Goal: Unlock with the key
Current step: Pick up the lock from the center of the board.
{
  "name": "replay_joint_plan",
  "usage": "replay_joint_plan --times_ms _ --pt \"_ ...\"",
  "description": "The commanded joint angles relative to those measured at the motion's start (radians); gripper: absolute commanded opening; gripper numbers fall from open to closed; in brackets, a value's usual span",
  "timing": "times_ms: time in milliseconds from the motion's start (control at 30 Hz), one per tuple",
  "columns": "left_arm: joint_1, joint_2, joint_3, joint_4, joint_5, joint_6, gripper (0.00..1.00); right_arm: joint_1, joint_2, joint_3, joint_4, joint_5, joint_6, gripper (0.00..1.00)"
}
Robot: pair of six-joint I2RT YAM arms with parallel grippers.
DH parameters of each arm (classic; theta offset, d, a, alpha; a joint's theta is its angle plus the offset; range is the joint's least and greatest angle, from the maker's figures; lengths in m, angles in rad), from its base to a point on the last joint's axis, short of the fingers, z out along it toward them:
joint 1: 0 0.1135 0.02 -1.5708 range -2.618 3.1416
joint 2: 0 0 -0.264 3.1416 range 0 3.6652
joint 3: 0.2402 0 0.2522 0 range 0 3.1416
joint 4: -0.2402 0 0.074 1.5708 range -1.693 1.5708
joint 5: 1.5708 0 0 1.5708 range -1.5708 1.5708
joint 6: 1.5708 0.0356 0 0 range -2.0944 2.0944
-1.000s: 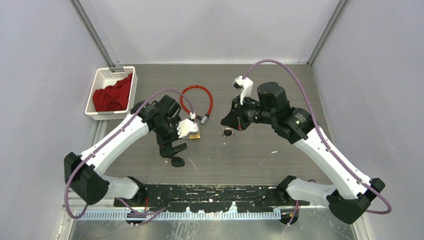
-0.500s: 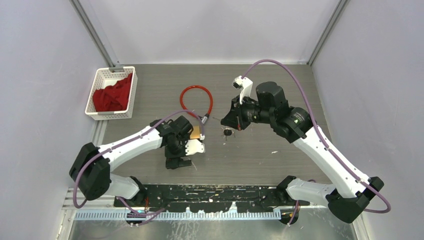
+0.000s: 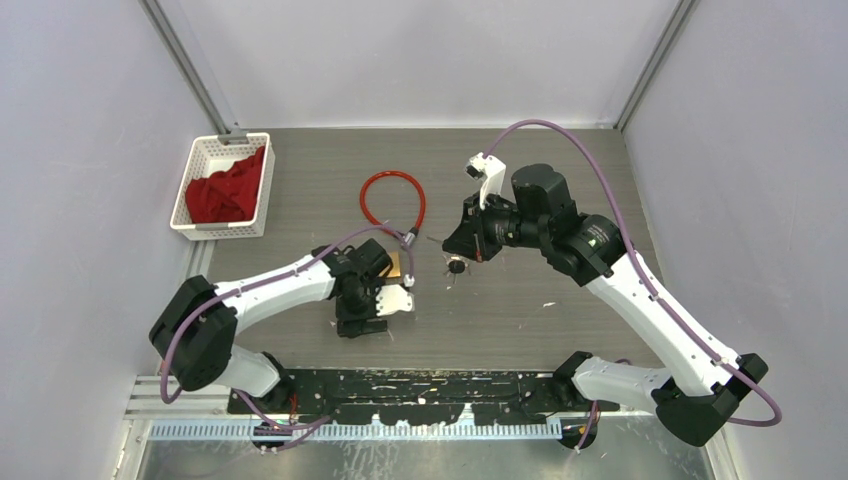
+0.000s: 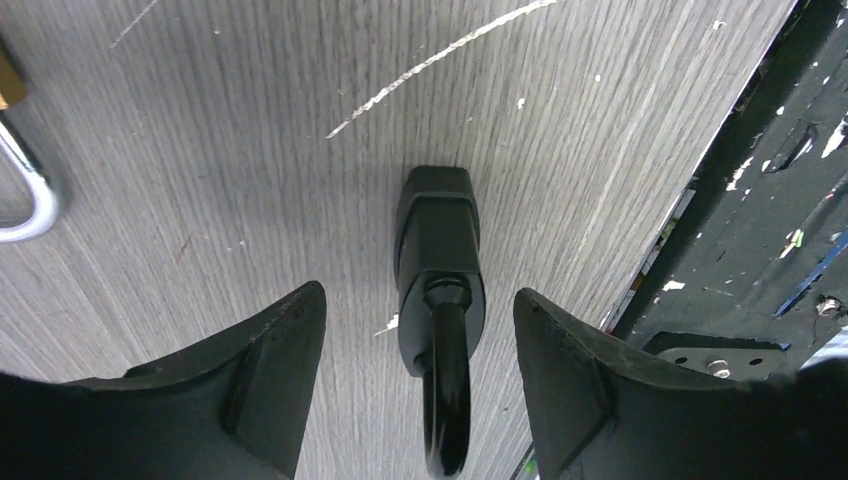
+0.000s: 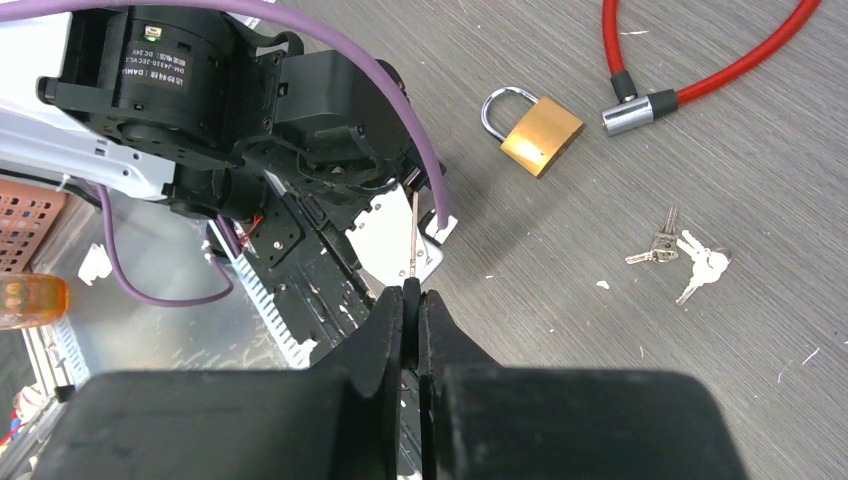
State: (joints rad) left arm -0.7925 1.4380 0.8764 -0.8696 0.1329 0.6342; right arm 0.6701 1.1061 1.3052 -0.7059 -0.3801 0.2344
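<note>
A black padlock (image 4: 437, 235) lies on the grey table with its shackle pointing towards the left wrist camera. My left gripper (image 4: 420, 293) straddles it, open, one finger on each side and neither touching it. In the top view this lock (image 3: 358, 327) sits under the left wrist, near the table's front edge. My right gripper (image 5: 412, 292) is shut on a black-headed key (image 5: 413, 235), whose thin blade sticks out ahead of the fingertips. It hovers above the middle of the table, right of the left arm.
A brass padlock (image 5: 540, 132) lies just beyond the left arm, with a red cable lock (image 3: 393, 200) further back. Loose silver keys (image 5: 690, 258) lie below the right gripper. A white basket (image 3: 205, 150) of red cloth stands at the back left. The black base rail (image 4: 760, 200) borders the table's front edge.
My left gripper has moved from beside the brass padlock towards the front edge, down over the black padlock, and its jaws have narrowed. The right arm has barely moved.
</note>
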Motion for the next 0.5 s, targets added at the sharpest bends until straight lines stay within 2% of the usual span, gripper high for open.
replay_joint_plan --times_ms 0,167,233,267,467 --pt "-0.019 -0.031 -0.015 0.04 -0.016 -0.019 0.66 -0.005 -0.031 0.046 0.019 0.012 -0.003 0.01" --pt "-0.045 -0.02 -0.032 0.098 -0.043 -0.034 0.43 -0.005 -0.034 0.04 0.026 0.009 0.004 0.01" --pt "-0.048 -0.007 -0.036 0.114 -0.044 -0.039 0.23 -0.005 -0.037 0.033 0.027 0.009 0.003 0.01" --pt "-0.048 0.001 -0.037 0.122 -0.046 -0.043 0.02 -0.005 -0.039 0.028 0.028 0.009 0.001 0.01" --pt "-0.022 -0.02 0.036 0.132 0.006 -0.053 0.0 -0.004 -0.043 0.034 0.024 0.034 -0.025 0.01"
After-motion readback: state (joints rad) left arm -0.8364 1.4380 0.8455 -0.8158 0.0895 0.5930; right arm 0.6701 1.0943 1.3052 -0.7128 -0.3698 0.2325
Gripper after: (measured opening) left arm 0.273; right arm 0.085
